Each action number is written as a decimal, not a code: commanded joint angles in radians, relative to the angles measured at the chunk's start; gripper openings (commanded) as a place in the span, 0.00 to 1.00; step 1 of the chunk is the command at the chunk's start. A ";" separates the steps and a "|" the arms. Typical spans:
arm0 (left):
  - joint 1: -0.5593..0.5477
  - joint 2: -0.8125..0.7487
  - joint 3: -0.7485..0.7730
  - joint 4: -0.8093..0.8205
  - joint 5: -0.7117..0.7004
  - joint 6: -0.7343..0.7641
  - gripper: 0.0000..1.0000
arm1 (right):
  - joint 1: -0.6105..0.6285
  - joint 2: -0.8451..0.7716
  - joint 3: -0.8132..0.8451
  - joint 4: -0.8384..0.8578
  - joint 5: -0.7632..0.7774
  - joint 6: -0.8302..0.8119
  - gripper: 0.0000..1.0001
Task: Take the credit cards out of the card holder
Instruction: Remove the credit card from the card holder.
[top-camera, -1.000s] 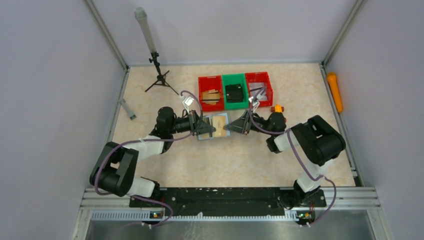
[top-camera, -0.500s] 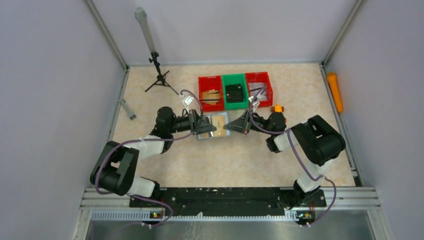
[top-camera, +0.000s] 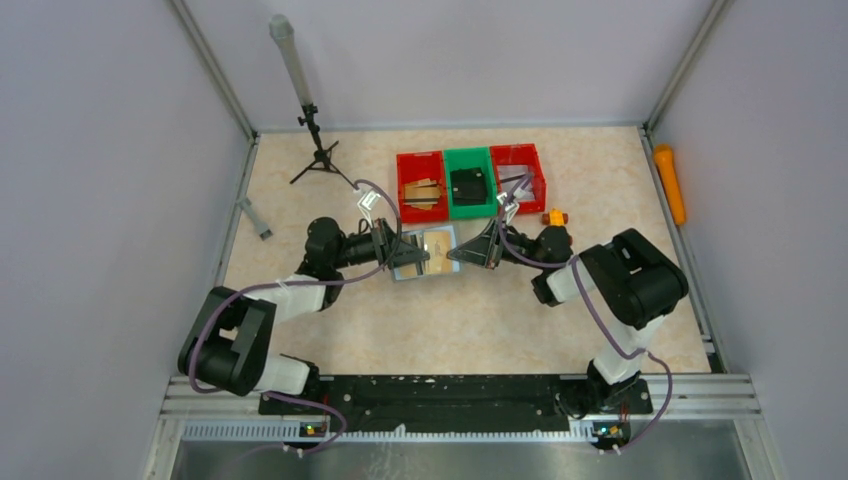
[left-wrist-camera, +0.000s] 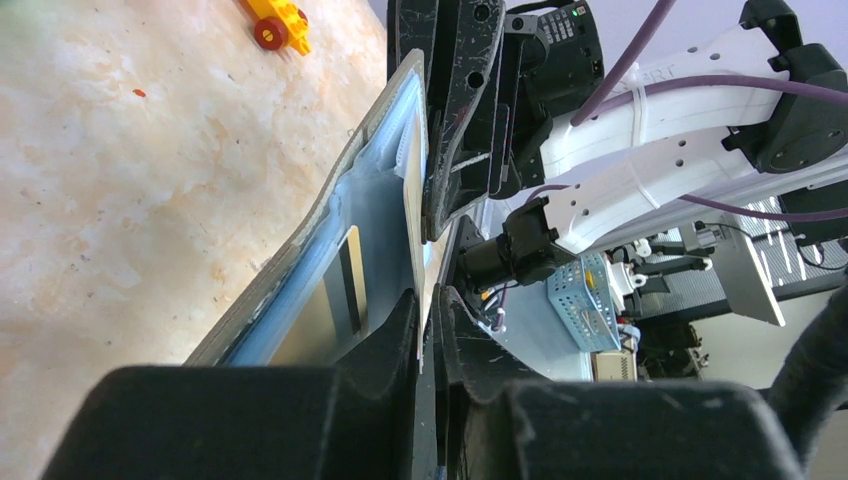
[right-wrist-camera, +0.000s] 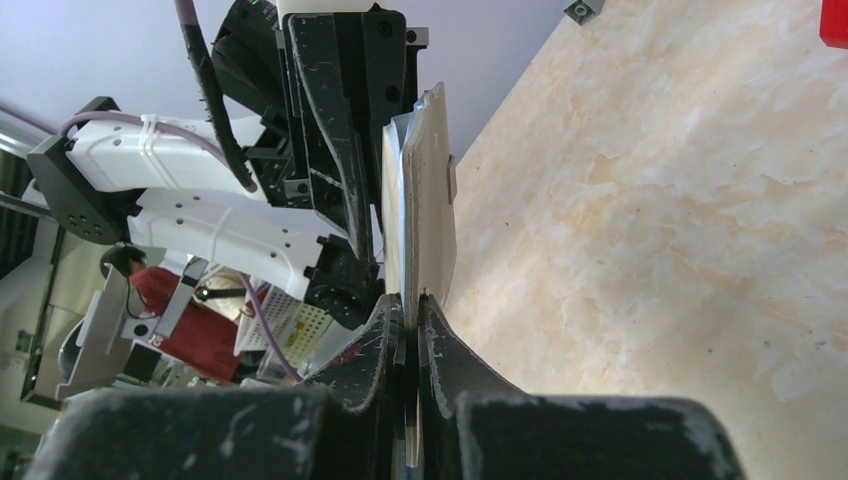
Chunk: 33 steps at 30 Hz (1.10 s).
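The grey card holder lies open at the table's middle, held up between both grippers. My left gripper is shut on the thin edge of a credit card at the holder's left side. A second card with a dark stripe sits in the shiny blue inner pocket. My right gripper is shut on the holder's opposite edge. In the right wrist view the grey cover with its small tab stands edge-on in my right gripper. The left gripper faces it.
Behind the holder stand a red bin with tan pieces, a green bin with a black box, and a second red bin. A small orange toy, an orange cylinder, a tripod and a grey tool lie around.
My left arm has barely moved, with its grip kept. The right arm has stayed in place on the holder.
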 joint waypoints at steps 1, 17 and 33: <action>0.016 -0.048 -0.009 0.093 0.006 -0.007 0.12 | 0.010 0.014 0.033 0.100 -0.015 0.006 0.00; 0.013 -0.023 0.017 -0.012 -0.025 0.046 0.00 | 0.016 0.014 0.037 0.114 -0.025 0.007 0.00; -0.031 -0.011 0.073 -0.196 -0.063 0.152 0.02 | 0.051 -0.007 0.058 0.050 -0.038 -0.044 0.00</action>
